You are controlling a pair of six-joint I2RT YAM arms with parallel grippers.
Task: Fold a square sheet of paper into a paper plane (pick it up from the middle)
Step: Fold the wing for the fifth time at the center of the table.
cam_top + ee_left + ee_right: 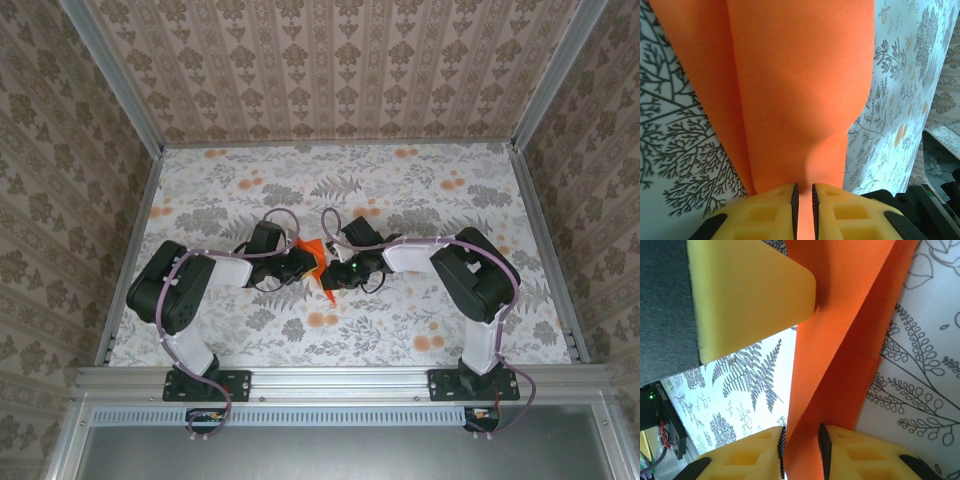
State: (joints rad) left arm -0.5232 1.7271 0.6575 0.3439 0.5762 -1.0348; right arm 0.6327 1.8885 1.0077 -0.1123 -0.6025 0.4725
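The square sheet of paper [314,258] is a vivid orange, folded, creased piece lying between the two arms at mid-table. My left gripper [303,262] comes in from the left. In its wrist view the orange paper [800,90] rises from the narrow slot of the left gripper [804,200], which is part open. My right gripper [331,272] meets it from the right. In the right wrist view the folded paper [840,340] runs down between the jaws of the right gripper [801,445], which stand apart with slack. A yellow left finger [750,295] presses the paper's upper part.
A floral tablecloth [400,190] covers the table. Patterned walls in aluminium frames close in the left, back and right sides. The front rail [340,380] carries both arm bases. The right arm's dark body [932,210] sits close beside the left gripper.
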